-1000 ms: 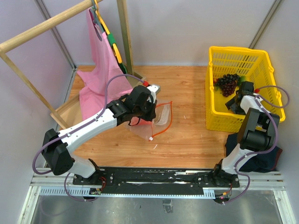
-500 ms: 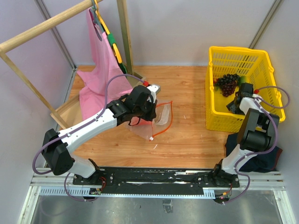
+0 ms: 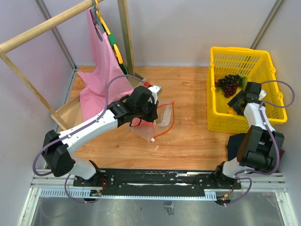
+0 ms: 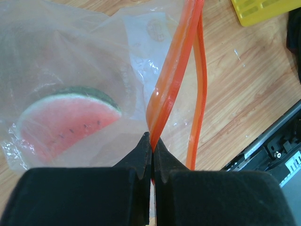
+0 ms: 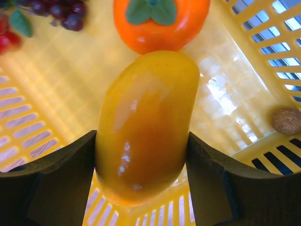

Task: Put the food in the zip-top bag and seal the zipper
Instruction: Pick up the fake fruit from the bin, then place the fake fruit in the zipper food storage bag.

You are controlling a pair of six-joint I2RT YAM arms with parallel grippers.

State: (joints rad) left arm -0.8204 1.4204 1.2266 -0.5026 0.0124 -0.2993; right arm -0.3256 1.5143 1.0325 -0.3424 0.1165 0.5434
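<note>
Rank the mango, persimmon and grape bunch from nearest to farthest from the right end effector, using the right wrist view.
1. mango, centre, gripped in the right end effector.
2. persimmon, just beyond, top centre.
3. grape bunch, top left corner.

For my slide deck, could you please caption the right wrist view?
Right pincer grips a yellow-orange mango inside the yellow basket, persimmon beyond.

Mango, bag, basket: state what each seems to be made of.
The mango looks like hard moulded plastic, glossy: sharp highlights on its skin. The bag is thin clear plastic film, creased and see-through. The basket looks like rigid yellow plastic, smooth, with moulded slots.
</note>
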